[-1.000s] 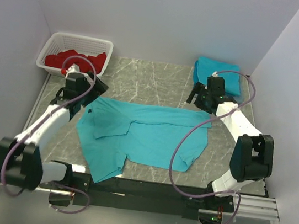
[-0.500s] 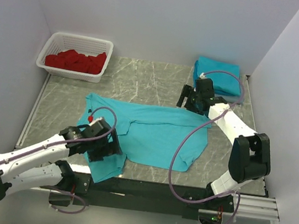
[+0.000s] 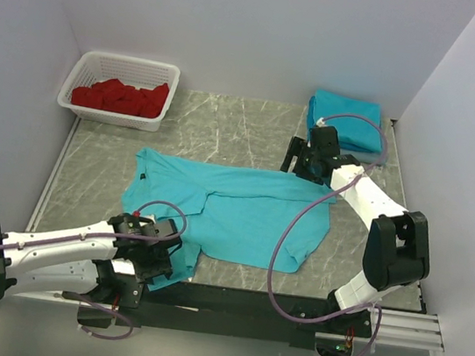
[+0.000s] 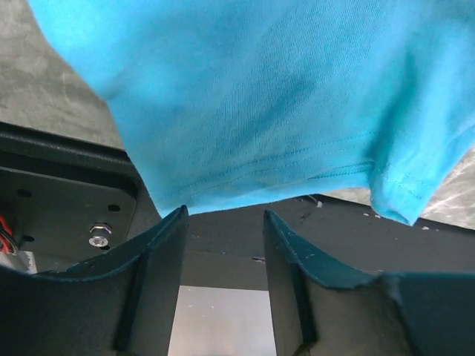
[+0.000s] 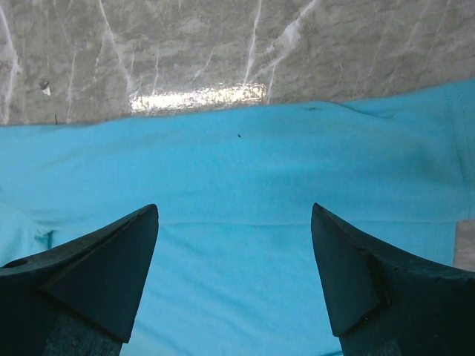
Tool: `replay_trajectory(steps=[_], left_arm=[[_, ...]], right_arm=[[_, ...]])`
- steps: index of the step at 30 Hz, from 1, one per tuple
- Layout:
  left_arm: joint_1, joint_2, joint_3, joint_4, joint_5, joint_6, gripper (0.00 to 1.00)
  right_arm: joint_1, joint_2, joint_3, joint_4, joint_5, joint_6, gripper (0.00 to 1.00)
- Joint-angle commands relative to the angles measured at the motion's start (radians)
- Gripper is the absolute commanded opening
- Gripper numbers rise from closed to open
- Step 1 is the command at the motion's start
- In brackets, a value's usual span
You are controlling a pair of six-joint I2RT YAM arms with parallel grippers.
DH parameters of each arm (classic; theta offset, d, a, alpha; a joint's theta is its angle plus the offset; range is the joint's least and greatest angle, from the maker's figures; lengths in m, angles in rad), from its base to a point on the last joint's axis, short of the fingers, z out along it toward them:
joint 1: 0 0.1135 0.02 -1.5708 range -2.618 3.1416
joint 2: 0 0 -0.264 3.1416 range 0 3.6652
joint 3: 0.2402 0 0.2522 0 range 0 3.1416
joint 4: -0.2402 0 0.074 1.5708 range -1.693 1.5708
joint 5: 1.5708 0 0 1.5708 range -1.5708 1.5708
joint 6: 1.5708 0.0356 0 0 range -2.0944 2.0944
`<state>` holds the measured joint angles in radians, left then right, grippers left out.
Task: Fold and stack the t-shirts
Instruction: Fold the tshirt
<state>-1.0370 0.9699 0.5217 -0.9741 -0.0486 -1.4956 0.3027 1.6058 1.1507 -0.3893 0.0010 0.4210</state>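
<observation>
No text, label, brand, number or sign showing legibly in any view, nothing readable appearing anywhere.

Spread t-shirt (image 3: 241, 214): turquoise-blue and plain, lying mostly flat at the table's centre, its long axis running from 9 to 3 o'clock.
Its state: a layer is doubled over along the 12 o'clock edge, with light wrinkles.
Its 7 o'clock corner: the stitched hem reaches over the table's near edge.
Folded t-shirt (image 3: 348, 118): same turquoise, a compact rectangle at 1 o'clock, apart from the spread one.
</observation>
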Motion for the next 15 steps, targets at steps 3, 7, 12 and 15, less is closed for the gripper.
replay_trajectory(steps=[3,7,12,15], left_arm=[[-0.006,-0.043,-0.04,-0.018,0.006,-0.06,0.52],[-0.006,-0.01,-0.066,0.012,0.023,-0.045,0.52],[-0.006,0.023,-0.081,0.053,0.018,-0.022,0.43],[-0.006,0.027,-0.088,0.092,0.021,-0.011,0.21]], right_arm=[[0.033,-0.03,-0.012,-0.014,0.025,-0.011,0.9],[0.075,-0.056,-0.045,-0.042,0.048,0.002,0.9],[0.14,-0.119,-0.124,-0.062,0.06,0.028,0.89],[0.183,-0.171,-0.177,-0.146,0.114,0.054,0.88]])
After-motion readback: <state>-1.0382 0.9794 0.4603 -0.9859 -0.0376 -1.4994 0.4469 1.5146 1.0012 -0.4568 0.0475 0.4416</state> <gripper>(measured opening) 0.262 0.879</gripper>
